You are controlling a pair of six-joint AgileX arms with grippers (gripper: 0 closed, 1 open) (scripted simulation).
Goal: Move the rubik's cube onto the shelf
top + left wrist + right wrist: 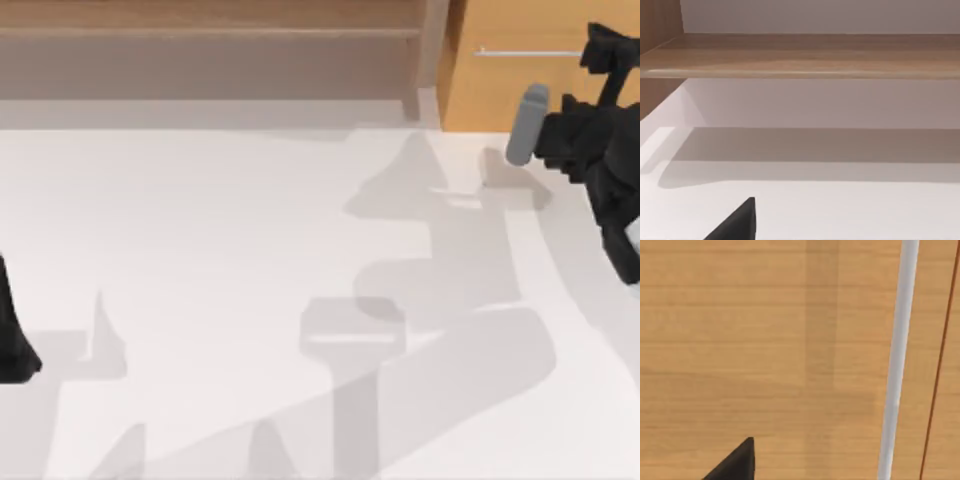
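One working: right claw point(600, 48) at cabinet point(500, 95) handle point(525, 52) — shelf point(200, 30) to its left; state can't tell; left arm point(12, 340) parked table-left.

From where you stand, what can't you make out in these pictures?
- Left arm: parked, cut off by the top view's left edge.
- Right gripper, by the drawer cabinet: its arm runs off the top view's right edge.
- Shelf: its back is cut by the top view's upper edge.
- Cabinet handle: both ends leave the right wrist view.

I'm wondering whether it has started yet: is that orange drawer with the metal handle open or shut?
Shut, it seems. The drawer front sits flat, its handle close against the wood, and no gap or inside shows.
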